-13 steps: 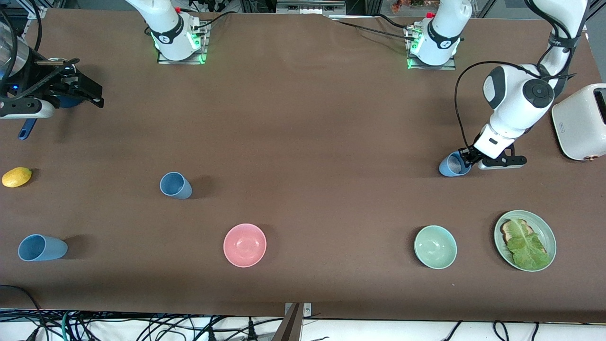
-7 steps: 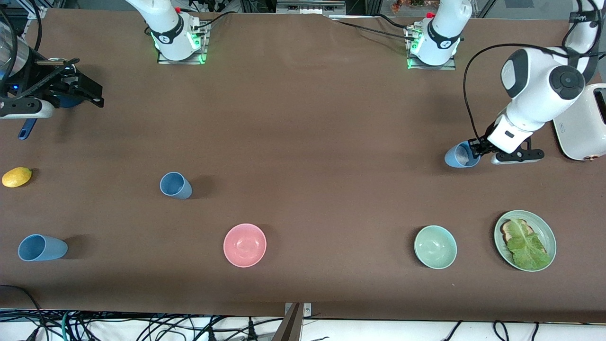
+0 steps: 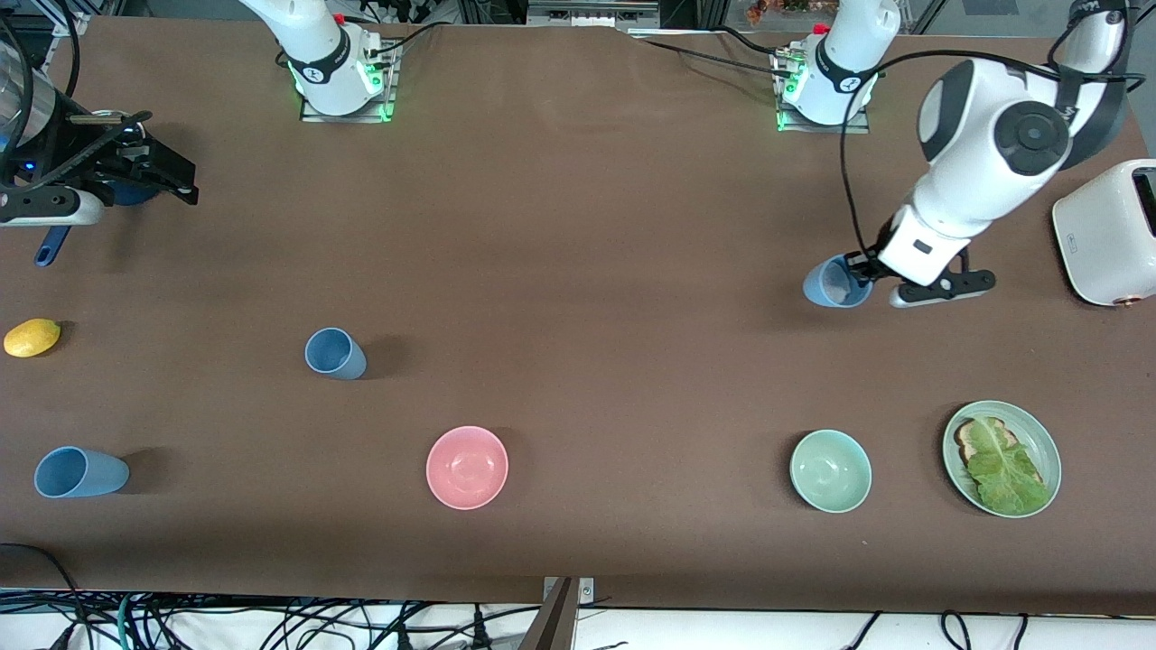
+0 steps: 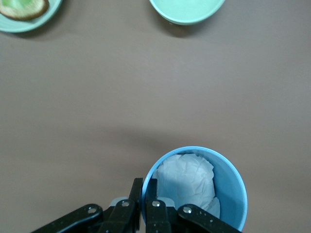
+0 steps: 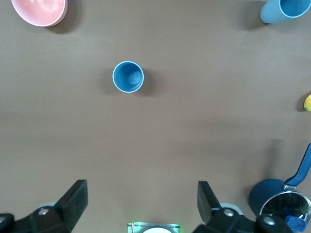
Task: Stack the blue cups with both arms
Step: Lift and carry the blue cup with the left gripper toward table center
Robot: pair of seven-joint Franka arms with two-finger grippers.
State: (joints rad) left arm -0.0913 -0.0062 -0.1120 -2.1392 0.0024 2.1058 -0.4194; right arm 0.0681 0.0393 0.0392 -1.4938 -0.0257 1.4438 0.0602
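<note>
My left gripper is shut on the rim of a blue cup and holds it well above the table near the toaster. In the left wrist view the fingers pinch the wall of that cup, which has crumpled white paper inside. A second blue cup stands mid-table toward the right arm's end and also shows in the right wrist view. A third blue cup is nearer the front camera at that end. My right gripper is open, empty and waits over the table's end.
A pink bowl, a green bowl and a green plate with toast and lettuce line the near side. A white toaster stands at the left arm's end. A lemon and a dark-blue pot are by the right gripper.
My left gripper has lifted the blue cup off the table and carried it away from the toaster toward the right arm's end. The right arm has not moved.
</note>
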